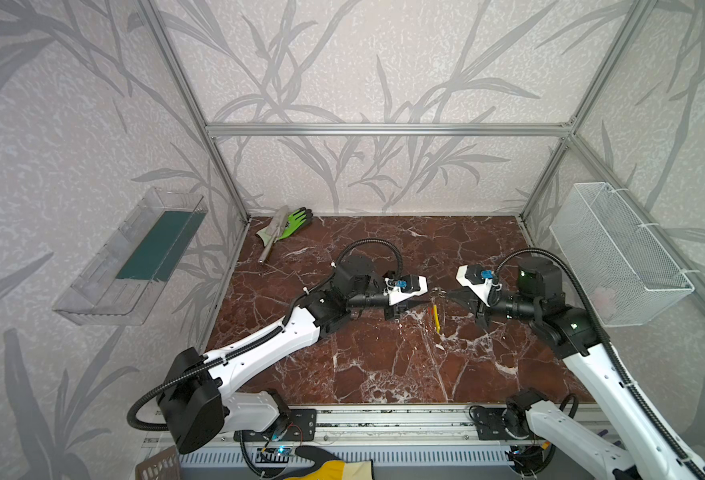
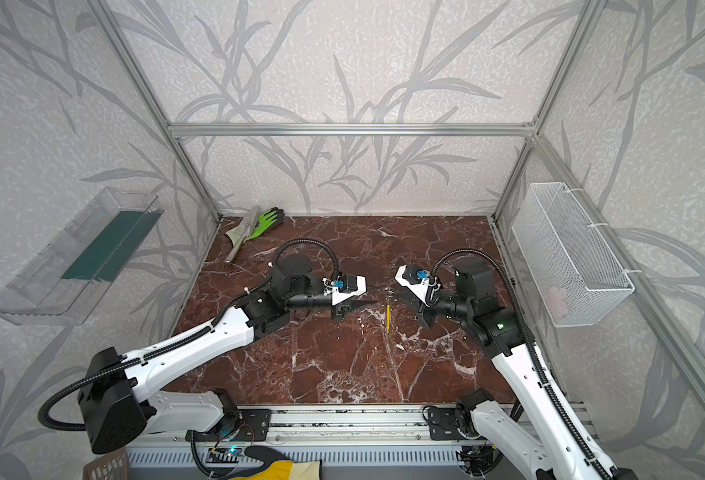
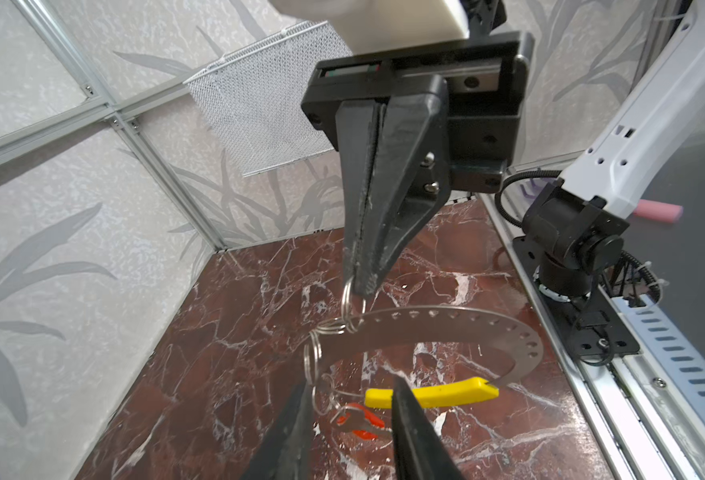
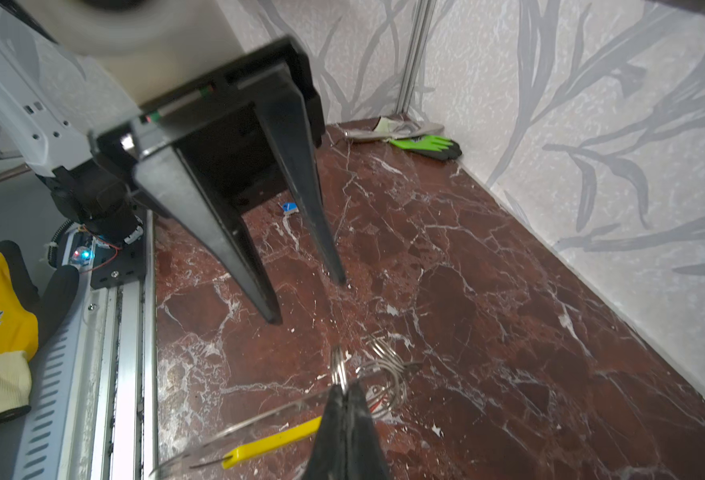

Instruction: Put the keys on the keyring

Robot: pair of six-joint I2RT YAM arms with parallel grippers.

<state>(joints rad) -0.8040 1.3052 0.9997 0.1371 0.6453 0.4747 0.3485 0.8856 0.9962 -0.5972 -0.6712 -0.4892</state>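
The keyring (image 3: 446, 328) is a flat grey hoop with a row of holes and a yellow arc (image 3: 438, 395); in both top views it shows edge-on (image 1: 436, 318) (image 2: 388, 318). It hangs above the marble from a short chain of small split rings (image 3: 313, 357). My right gripper (image 3: 359, 286) (image 4: 344, 388) (image 1: 446, 294) is shut on the top split ring (image 4: 338, 372). A red-headed key (image 3: 361, 419) dangles from the lowest ring, clear of the parted fingers of my open left gripper (image 3: 350, 384) (image 1: 425, 302). A small blue piece (image 4: 289, 207) lies on the marble under the left gripper.
A green glove (image 1: 296, 220) and a metal tool (image 1: 273, 239) lie in the back left corner. A white mesh basket (image 1: 620, 253) hangs on the right wall and a clear tray (image 1: 134, 257) on the left wall. A yellow glove (image 1: 330, 469) lies beyond the front rail.
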